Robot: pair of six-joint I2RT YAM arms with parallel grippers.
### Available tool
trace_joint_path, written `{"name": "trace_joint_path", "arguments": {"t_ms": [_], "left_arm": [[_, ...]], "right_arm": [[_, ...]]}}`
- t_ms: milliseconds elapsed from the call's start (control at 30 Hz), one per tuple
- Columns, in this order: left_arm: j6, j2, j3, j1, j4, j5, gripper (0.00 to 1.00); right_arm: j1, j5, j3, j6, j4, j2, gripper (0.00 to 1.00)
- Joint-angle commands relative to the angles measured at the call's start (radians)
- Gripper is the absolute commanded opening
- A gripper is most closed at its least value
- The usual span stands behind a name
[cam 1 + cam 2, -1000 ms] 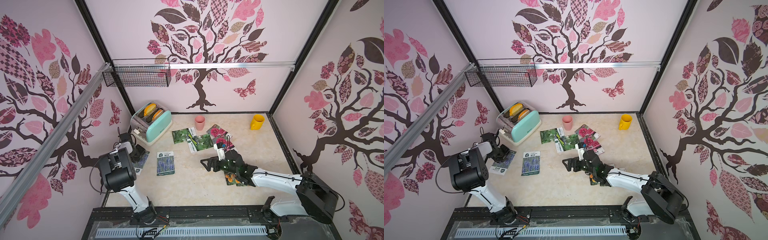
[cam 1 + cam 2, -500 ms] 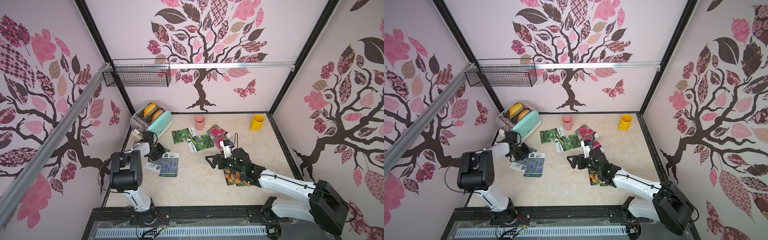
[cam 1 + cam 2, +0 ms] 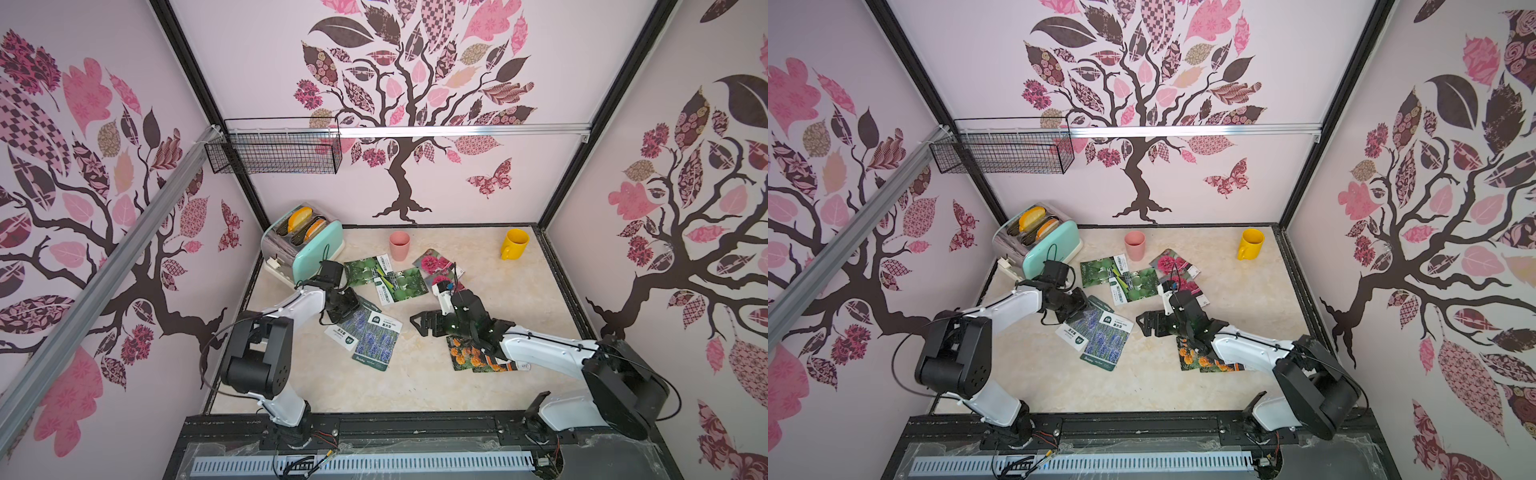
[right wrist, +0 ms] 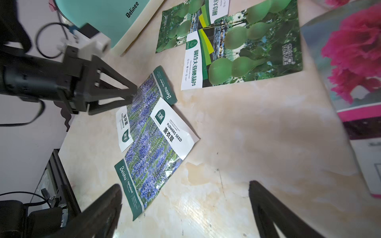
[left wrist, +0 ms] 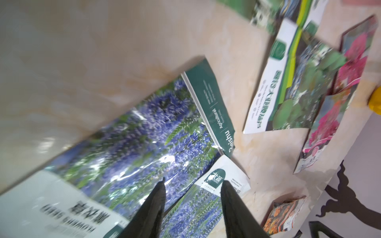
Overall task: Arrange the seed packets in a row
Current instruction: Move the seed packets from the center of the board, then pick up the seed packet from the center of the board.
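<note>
Beige marble-look table (image 3: 415, 386), smooth, faint sheen; nearest, two marigold packets (image 3: 467, 357) overlapped, partly under the white right arm; flat glossy rectangles, orange blooms; right gripper (image 3: 417, 326) just beyond them, low over bare table, black tapered fingers (image 4: 99, 210) spread wide, nothing between; to its left, two lavender packets (image 3: 380, 340) crossed, one lying over the other's corner; crinkled shiny film, purple-blue spikes, white label strip, dark green end band; left gripper (image 3: 341, 318) tips down at the lower one's far half, jaws partly apart in the left wrist view, pinching nothing; farther back two gourd packets (image 3: 401, 284) overlapped, green; two magenta-flower packets (image 3: 432, 264) beside them, one partly hidden by the right wrist; pink cup (image 3: 400, 245) and yellow mug (image 3: 514, 244) near the back wall; mint toaster (image 3: 307, 245), rounded, toast in slots, back-left corner; black wire basket (image 3: 274, 151) on the wall.
A second ago the lavender packets lay apart, one at the left edge under the left gripper; now both nearer centre, overlapping; right gripper about where it was; marigold pair unmoved.
</note>
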Motion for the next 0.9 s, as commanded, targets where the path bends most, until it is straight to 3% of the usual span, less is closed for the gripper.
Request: {"name": "trace_joint_path", "arguments": {"t_ms": [0, 133, 500, 867], "left_arm": [[0.097, -0.055, 0.022, 0.081, -0.118, -0.089, 0.48], [0.137, -0.06, 0.014, 0.109, -0.144, -0.18, 0.5], [0.109, 0.051, -0.031, 0.111, -0.089, -0.192, 0.48], [0.056, 0.113, -0.122, 0.025, -0.001, -0.199, 0.46]], "right_arm": [[-0.003, -0.096, 0.116, -0.037, -0.038, 0.104, 0.96], [0.009, -0.143, 0.241, -0.061, -0.081, 0.231, 0.95], [0.013, -0.197, 0.483, -0.1, -0.13, 0.512, 0.93], [0.03, -0.242, 0.657, -0.124, -0.172, 0.696, 0.89]]}}
